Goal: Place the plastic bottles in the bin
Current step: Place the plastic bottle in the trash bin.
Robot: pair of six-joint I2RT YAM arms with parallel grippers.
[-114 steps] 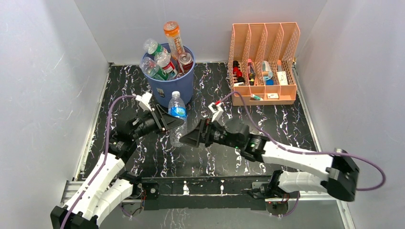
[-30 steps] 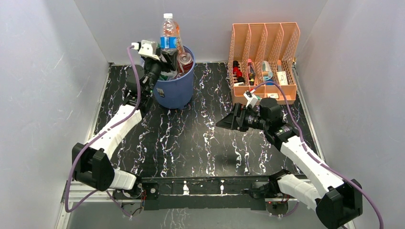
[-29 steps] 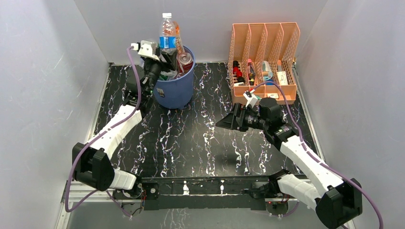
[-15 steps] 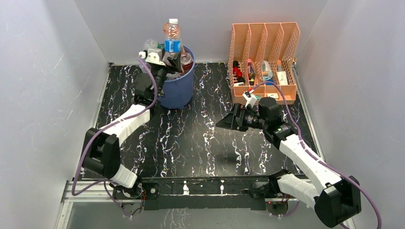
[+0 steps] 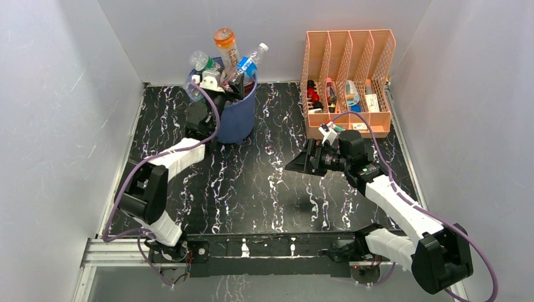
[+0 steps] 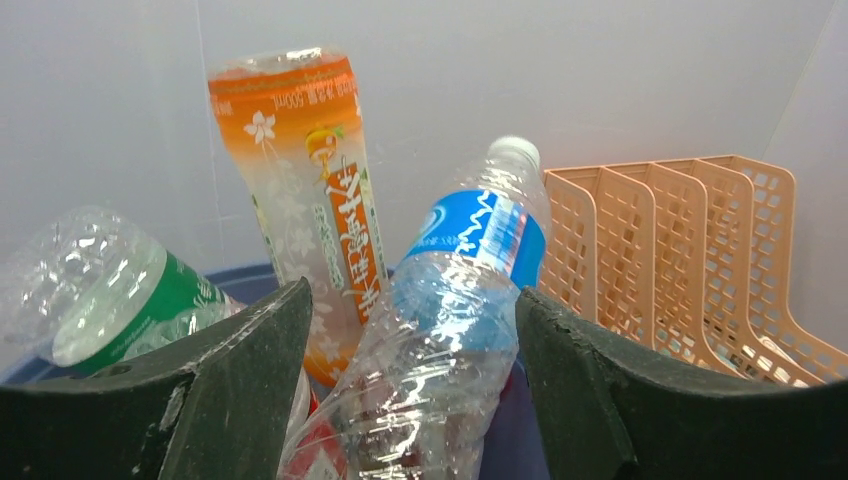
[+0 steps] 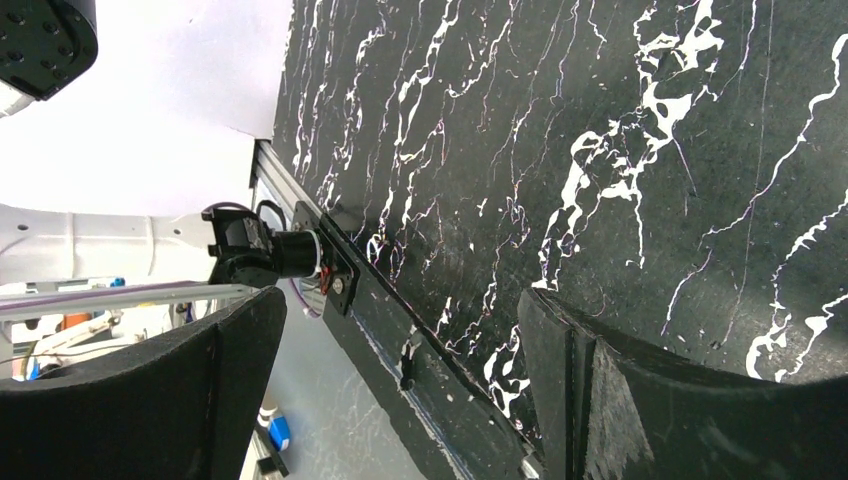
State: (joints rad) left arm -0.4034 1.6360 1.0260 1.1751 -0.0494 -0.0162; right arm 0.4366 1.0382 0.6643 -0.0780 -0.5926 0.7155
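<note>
The blue bin [image 5: 234,123] stands at the back left, with plastic bottles poking out of its top. Among them are an orange one [image 5: 227,46], a green-labelled one [image 5: 200,61] and a clear blue-labelled one [image 5: 249,63] that leans right. My left gripper [image 5: 221,88] hangs at the bin's near rim. In the left wrist view its fingers [image 6: 240,400] stand apart on either side of the blue-labelled bottle [image 6: 470,270], without clamping it. The orange bottle [image 6: 300,170] and the green-labelled bottle [image 6: 120,300] rise behind. My right gripper [image 5: 297,165] hovers open over the table's middle, with nothing between its fingers [image 7: 620,400].
A peach file organizer [image 5: 349,82] with small items stands at the back right, also in the left wrist view [image 6: 680,260]. White walls close in the black marbled table [image 5: 264,195]. The arms' base rail [image 7: 420,330] runs along the near edge.
The blue-labelled bottle, held upright over the bin before, has tipped to the right and sunk among the others. My left jaws have widened and the arm has shifted slightly to the right. The right arm has barely moved.
</note>
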